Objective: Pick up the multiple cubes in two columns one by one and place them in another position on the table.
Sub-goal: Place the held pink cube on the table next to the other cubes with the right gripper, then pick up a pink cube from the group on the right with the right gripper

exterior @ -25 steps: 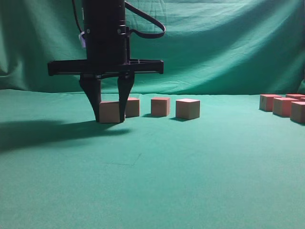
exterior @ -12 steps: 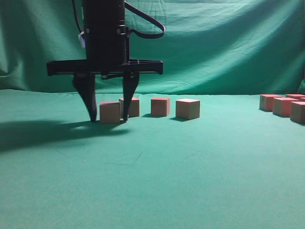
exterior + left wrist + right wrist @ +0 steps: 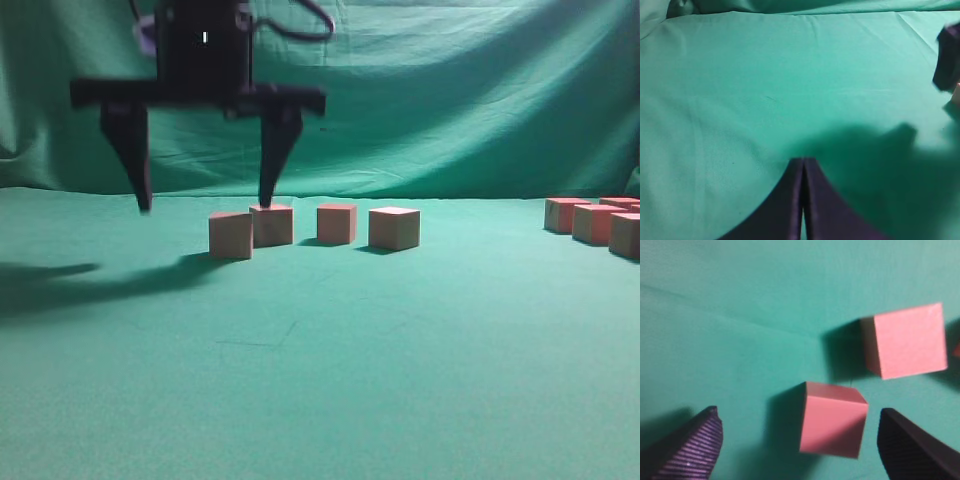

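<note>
Four cubes stand in a row on the green table [image 3: 400,350]. The nearest cube [image 3: 231,235] [image 3: 832,422] rests on the cloth, touched by nothing. My right gripper [image 3: 205,205] [image 3: 799,416] hangs open just above it, reaching across to the left side, its fingers wide on either side. Behind and to the right stand a second cube [image 3: 272,225] [image 3: 907,340], a third cube [image 3: 337,223] and a fourth cube [image 3: 394,228]. In the left wrist view my left gripper [image 3: 803,162] is shut and empty over bare cloth; the exterior view does not show it.
More cubes [image 3: 597,223] are clustered at the far right edge of the table. A draped green backdrop [image 3: 450,100] hangs behind. A finger of the right gripper [image 3: 947,60] shows at the right edge of the left wrist view.
My right gripper has opened, let go of the nearest cube and risen above it. The cube stays where it was set down; the other cubes have not moved.
</note>
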You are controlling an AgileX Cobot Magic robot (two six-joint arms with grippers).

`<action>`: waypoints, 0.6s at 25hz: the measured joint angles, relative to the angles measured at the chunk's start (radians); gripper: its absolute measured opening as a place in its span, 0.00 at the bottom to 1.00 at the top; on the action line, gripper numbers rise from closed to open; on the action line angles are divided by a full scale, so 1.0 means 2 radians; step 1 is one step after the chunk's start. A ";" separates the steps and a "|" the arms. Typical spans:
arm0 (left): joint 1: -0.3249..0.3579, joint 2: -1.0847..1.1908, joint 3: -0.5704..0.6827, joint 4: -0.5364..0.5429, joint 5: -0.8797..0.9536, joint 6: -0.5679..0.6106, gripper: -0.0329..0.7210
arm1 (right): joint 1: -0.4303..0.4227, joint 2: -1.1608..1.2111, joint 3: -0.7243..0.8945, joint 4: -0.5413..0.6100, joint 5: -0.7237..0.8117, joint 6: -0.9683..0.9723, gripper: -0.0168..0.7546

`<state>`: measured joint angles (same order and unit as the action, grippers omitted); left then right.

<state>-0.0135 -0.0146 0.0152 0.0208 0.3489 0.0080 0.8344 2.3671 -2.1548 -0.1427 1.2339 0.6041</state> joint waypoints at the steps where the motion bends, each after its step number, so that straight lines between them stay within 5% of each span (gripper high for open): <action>1: 0.000 0.000 0.000 0.000 0.000 0.000 0.04 | 0.001 -0.012 -0.002 -0.004 0.000 -0.009 0.77; 15: 0.000 0.000 0.000 0.000 0.000 0.000 0.04 | 0.001 -0.242 -0.002 -0.042 0.010 -0.127 0.77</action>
<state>-0.0135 -0.0146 0.0152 0.0208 0.3489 0.0080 0.8365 1.8830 -2.1581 -0.2262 1.2539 0.3498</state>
